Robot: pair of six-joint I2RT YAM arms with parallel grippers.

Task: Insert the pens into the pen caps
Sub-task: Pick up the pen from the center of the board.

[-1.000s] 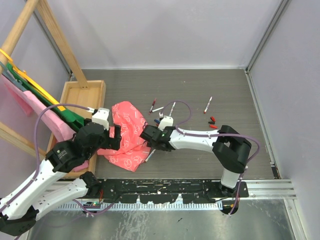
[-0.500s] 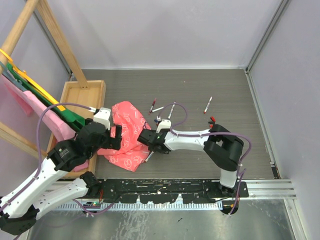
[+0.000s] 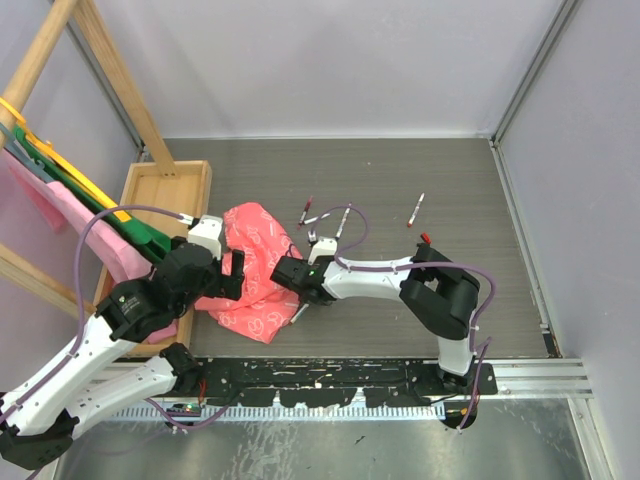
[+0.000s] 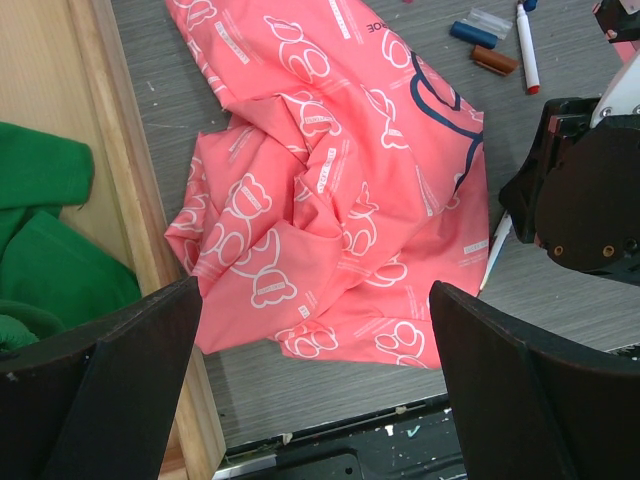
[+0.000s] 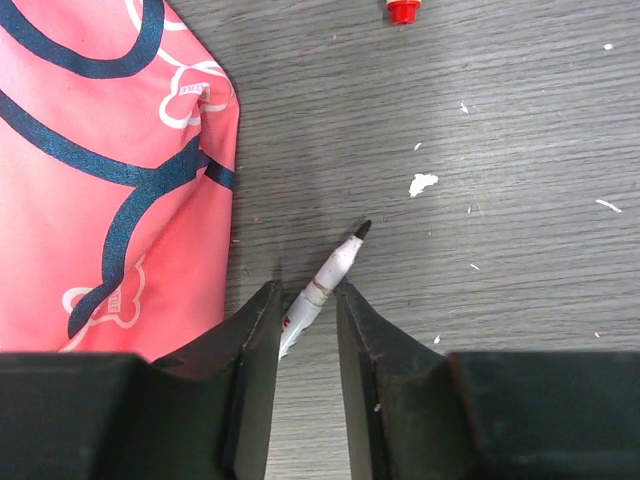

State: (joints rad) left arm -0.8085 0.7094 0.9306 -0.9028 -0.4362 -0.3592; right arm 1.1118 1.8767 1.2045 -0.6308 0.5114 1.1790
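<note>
Pen nearest the right gripper is laid flat on the table, just beside the edge of the pink cloth. Its long axis is set diagonally in the right wrist view: the dark tip is pointed up and to the right, and the barrel is passed down between the 2 fingers. The jaws are drawn narrow, 1 on each side of the barrel; whether contact is made cannot be told. The left gripper is held wide above the cloth, with nothing in it, and is the farther of the 2. The red end of another pen is seen ahead, beyond the tip. A grip across the barrel by the right arm is judged to be what is called for.
</note>
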